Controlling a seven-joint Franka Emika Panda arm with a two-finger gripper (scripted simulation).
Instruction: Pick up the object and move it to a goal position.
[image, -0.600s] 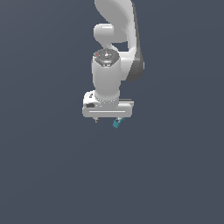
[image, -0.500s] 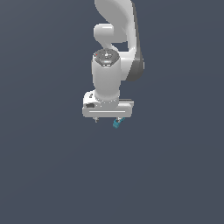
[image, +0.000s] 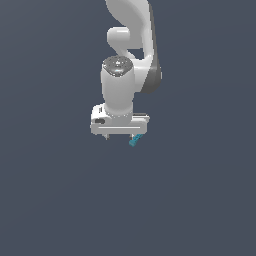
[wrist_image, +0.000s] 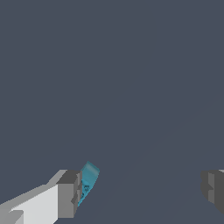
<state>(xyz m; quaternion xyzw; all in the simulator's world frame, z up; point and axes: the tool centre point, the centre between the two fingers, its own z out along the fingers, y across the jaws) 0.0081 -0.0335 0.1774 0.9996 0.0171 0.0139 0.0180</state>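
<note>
The object (image: 135, 141) is a small teal-blue block, tilted, just under the white hand on the exterior view's right side. In the wrist view the object (wrist_image: 89, 180) leans against the inner face of one grey finger (wrist_image: 69, 197), with dark marks on one face. The other finger (wrist_image: 213, 189) stands far off across a wide gap. My gripper (image: 120, 136) points downward and is open (wrist_image: 140, 194). Only one finger is at the block. Whether the block rests on the floor or hangs I cannot tell.
A plain dark grey-blue surface (image: 60, 200) fills both views. The white arm (image: 127, 45) rises above the hand. No goal marker shows.
</note>
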